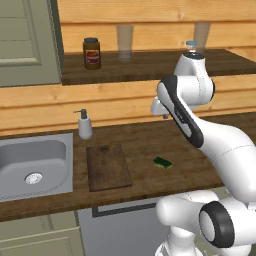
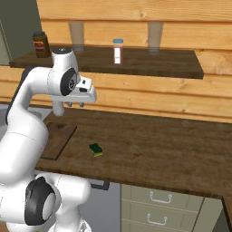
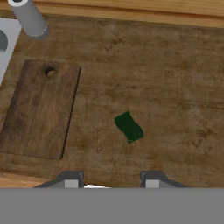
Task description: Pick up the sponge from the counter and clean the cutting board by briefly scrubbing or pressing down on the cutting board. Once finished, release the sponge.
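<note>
Hand view looks straight down on the counter [image 3: 175, 87], the long dark plank worktop. I see the steel sink [image 1: 35, 167] set into its left end. Just right of the sink lies the cutting board [image 3: 41, 111], flat, with its small dark spot at the far end. The sponge [image 3: 129, 127] lies on the bare planks to the right of the board, near it but clearly apart, green side up and turned a little askew.

My gripper [image 3: 111, 181] hangs high above the counter, its fingertips showing on either side of a gap, wide apart with nothing between them. I don't have to spread the fingers before I descend.

I judge the sponge light and soft: it should give under the pads, so a grip across its shorter sides, low on the block, ought to hold without slipping. It is thin, so the fingertips must come nearly to the wood.

A soap dispenser [image 1: 84, 125] stands at the far edge of the counter beside the sink, well clear of my path. On the higher shelf [image 2: 149, 65] sit a brown jar [image 1: 92, 53], two glasses [image 2: 154, 37] and a small white bottle [image 2: 118, 51], all out of the way. Nothing lies between the sponge and the board.
</note>
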Tool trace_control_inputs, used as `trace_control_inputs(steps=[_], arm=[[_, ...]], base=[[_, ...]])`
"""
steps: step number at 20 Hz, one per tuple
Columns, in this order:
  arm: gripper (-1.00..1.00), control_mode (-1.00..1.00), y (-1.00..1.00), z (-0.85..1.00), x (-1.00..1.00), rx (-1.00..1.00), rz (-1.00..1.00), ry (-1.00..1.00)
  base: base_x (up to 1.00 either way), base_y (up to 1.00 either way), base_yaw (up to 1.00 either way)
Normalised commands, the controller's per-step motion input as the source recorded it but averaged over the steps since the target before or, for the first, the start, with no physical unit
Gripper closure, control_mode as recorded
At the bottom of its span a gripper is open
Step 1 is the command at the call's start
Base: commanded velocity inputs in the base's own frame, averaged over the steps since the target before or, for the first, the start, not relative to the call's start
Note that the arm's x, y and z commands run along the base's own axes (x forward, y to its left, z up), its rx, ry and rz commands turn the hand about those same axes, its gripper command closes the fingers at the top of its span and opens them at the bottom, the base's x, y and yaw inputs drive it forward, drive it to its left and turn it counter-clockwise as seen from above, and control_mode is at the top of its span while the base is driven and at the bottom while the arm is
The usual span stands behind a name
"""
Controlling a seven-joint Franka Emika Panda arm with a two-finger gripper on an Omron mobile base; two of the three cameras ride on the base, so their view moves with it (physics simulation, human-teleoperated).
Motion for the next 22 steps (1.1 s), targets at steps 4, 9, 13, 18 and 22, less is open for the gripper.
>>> trace_control_inputs(steps=[4,9,13,18,22], arm=[[-1.0,-1.0,0.01,0.0,-0.06,0.0,0.0,0.0],[-1.0,-1.0,0.01,-0.16,0.0,0.0,0.0,0.1],[-1.0,-1.0,0.0,-0.11,0.02,0.0,0.0,0.14],[-1.0,-1.0,0.0,-0.19,-0.04,0.0,0.06,0.03],[-1.0,-1.0,-0.1,-0.24,-0.18,0.0,0.14,0.0]], base=[[0.0,0.0,0.0],[0.0,0.0,0.0],[0.0,0.0,0.0],[0.0,0.0,0.0],[0.0,0.0,0.0]])
